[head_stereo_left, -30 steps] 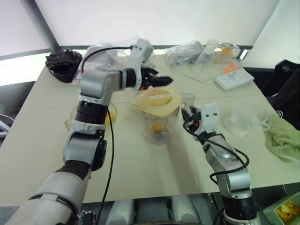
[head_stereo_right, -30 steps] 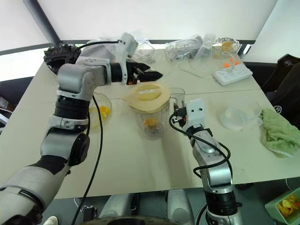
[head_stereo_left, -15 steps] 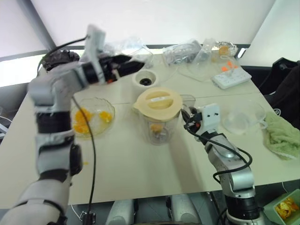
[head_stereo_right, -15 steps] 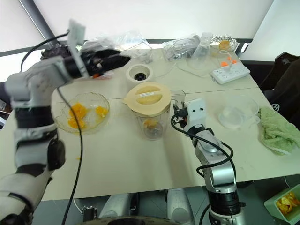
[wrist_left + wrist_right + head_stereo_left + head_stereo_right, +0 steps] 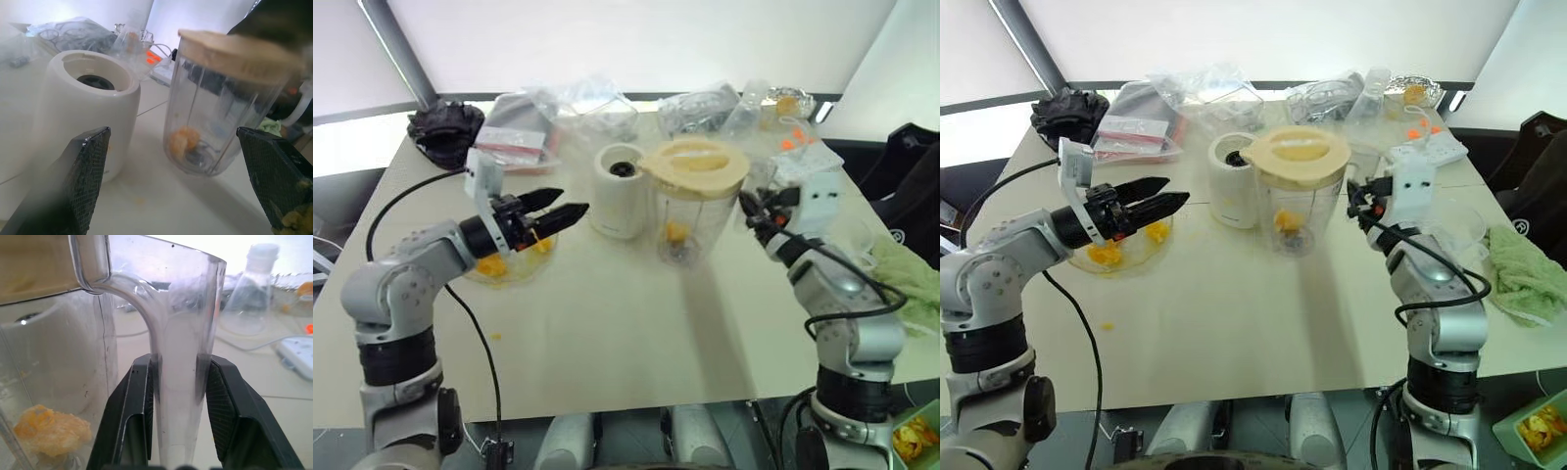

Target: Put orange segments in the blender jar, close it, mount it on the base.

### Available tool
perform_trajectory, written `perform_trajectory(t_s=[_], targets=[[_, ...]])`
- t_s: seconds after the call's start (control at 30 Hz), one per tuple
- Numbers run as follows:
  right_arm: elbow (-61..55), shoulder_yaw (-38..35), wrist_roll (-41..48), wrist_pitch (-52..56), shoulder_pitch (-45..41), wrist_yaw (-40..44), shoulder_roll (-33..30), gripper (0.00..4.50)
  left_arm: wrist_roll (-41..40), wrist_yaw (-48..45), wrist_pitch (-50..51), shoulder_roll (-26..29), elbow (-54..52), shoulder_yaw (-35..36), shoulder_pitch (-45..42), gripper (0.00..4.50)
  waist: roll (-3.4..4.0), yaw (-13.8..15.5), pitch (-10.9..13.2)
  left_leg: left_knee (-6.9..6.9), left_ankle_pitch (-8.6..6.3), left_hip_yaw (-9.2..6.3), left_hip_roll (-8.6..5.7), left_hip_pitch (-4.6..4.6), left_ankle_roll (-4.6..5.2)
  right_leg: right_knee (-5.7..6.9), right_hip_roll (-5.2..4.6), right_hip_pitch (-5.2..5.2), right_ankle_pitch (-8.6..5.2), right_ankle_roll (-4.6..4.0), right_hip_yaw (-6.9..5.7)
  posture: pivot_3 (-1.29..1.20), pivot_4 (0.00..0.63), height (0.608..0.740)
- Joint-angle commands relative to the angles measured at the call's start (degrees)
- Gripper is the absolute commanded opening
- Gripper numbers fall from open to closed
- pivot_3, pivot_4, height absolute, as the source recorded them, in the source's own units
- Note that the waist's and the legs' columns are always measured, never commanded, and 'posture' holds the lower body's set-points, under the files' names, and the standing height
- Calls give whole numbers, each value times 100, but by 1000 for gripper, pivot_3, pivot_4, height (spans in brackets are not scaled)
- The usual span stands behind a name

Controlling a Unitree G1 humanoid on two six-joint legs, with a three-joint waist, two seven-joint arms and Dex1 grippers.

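The blender jar (image 5: 690, 217), clear with a cream lid (image 5: 695, 164) on it, is just right of the cream-white base (image 5: 620, 191), whose dark socket faces up. An orange segment (image 5: 183, 142) lies by the blades inside the jar. My right gripper (image 5: 751, 208) is shut on the jar's handle (image 5: 178, 382), one finger (image 5: 142, 401) on each side. The jar's foot is clear of the table. My left gripper (image 5: 558, 208) is open and empty, pointing at the base from above a wavy glass bowl (image 5: 1087, 262) that holds more orange segments (image 5: 1107, 253).
Plastic bags, a clear bottle and a black object (image 5: 445, 132) crowd the table's far side. A white power strip (image 5: 1427, 147) lies at the back right. A green cloth (image 5: 1528, 274) is at the right edge and a green bin (image 5: 1538, 426) of peel is below it.
My left arm has drawn back from over the lid, to the left and down, and is now above the bowl. My right gripper has carried the jar rightward and up, beside the base.
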Motion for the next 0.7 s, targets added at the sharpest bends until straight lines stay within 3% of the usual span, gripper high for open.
perform_trajectory(t_s=[0.03,0.2,0.37,0.5,0.7], targets=[[-238,-394,302,116,-584,103,-398,982,-315,167,-113,26,-442,144,207,4262,10,5,10,0,0,2,0,-1,0,1,0,-2,0,0,1,0,150,740],[845,-438,600,363,-2314,339,-952,982,-93,103,-564,171,-759,-216,782,4262,24,-33,29,9,1,14,-1,-5,1,-4,-1,-3,3,-10,4,0,150,740],[1941,-157,409,24,-3342,513,-1085,982,142,153,-1043,257,-984,-566,1157,4262,23,9,29,4,1,14,0,-4,1,-5,12,-3,0,-25,0,0,150,740],[3365,430,-21,-881,-4412,508,-624,982,847,375,-1731,295,-1161,-960,1552,4262,23,-23,30,5,1,21,-2,-12,1,-8,4,-11,9,-15,5,0,150,740],[4408,761,-322,-1720,-4875,529,-33,982,947,873,-2216,-135,-1332,-853,1810,4262,23,8,31,3,2,13,3,-39,-1,0,8,-44,16,-20,0,0,150,740]])
